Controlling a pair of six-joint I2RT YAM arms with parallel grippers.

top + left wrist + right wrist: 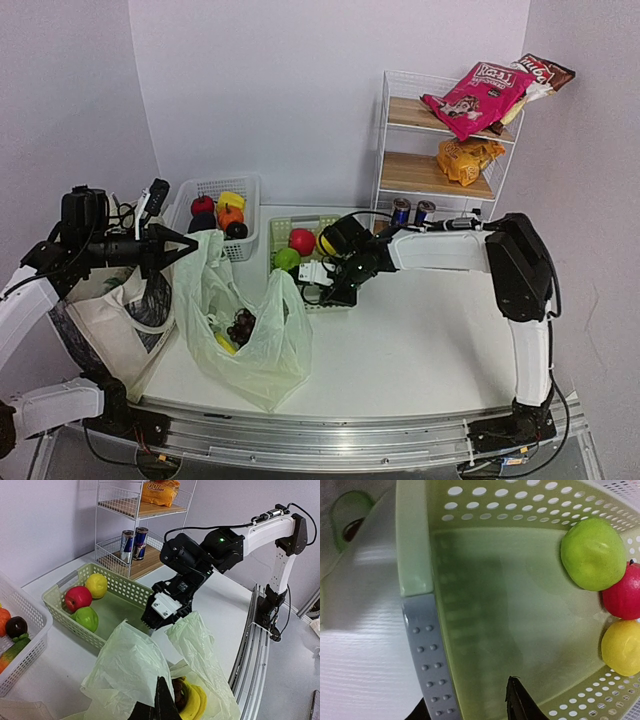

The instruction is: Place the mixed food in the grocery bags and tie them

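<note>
1. Mixed food (240,325) is lying in four places. Grapes (179,692) and bananas (194,702) are sitting inside the plastic bag (262,350) at the left-centre of the table (420,340). A pink packet (475,95), a brown packet (545,70) and an orange packet (468,158) are resting on the wire shelf (410,172), with two cans (400,212) standing on its lowest tier
2. Writing: the pink packet is showing white lettering starting with K, the rest unreadable. Print on the brown and orange packets, the cans and the canvas tote (105,320) is coming out too small to read
3. Hidden: the tote's inside is not showing, and bag film is covering most of the bananas
4. The plastic bag is standing open, thin, pale green and crumpled, with one avocado-half print (350,522) showing. The tote is slumping just left of it
5. Left gripper (193,245) is hovering at the bag's raised edge, fingers looking pressed together. Whether film is caught between them I cannot tell
6. Right gripper (160,622) is straddling the near rim of the green basket (415,555), fingers spread, one inside and one outside
</note>
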